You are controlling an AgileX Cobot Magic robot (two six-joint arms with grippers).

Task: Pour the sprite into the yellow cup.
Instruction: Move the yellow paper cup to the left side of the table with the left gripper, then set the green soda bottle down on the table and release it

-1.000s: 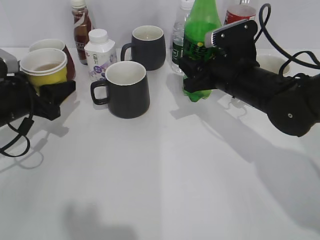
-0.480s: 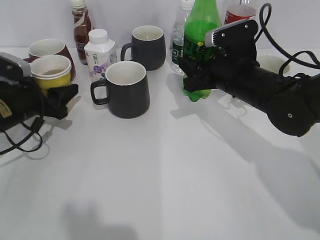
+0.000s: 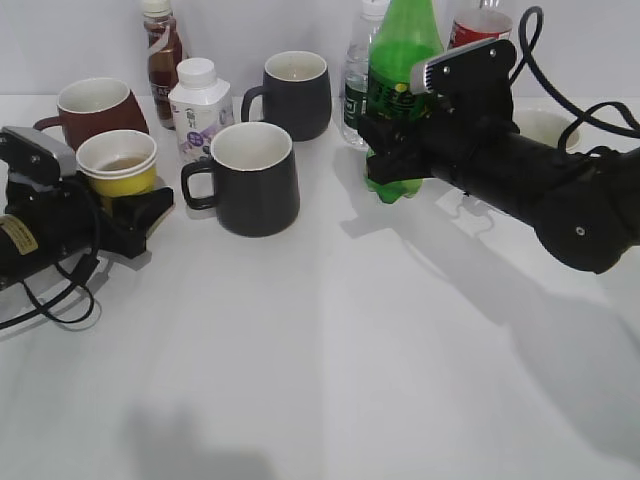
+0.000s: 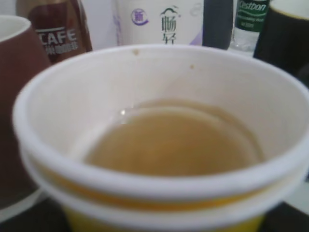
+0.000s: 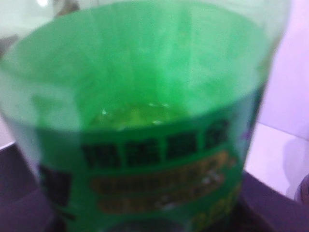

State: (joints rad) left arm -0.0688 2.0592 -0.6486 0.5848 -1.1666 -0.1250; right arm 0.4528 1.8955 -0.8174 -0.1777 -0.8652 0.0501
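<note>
The sprite (image 3: pixel 398 90) is a tall green bottle at the back right, upright, held by my right gripper (image 3: pixel 392 150) around its label. It fills the right wrist view (image 5: pixel 145 121), its liquid level just above the label. The yellow cup (image 3: pixel 118 165) is at the left, held upright by my left gripper (image 3: pixel 120 205) in front of the red mug. It fills the left wrist view (image 4: pixel 159 145) and holds some brownish liquid. The jaws are hidden behind the cup and the bottle in both wrist views.
A dark mug (image 3: pixel 250 178) stands between cup and bottle, another dark mug (image 3: pixel 295 95) behind it. A red mug (image 3: pixel 95 105), a white milk bottle (image 3: pixel 200 105), a coffee bottle (image 3: pixel 163 55), a water bottle (image 3: pixel 358 80) and a cola bottle (image 3: pixel 478 25) stand at the back.
My left gripper has carried the yellow cup right and down, away from the red mug. The right arm and the sprite have not moved.
</note>
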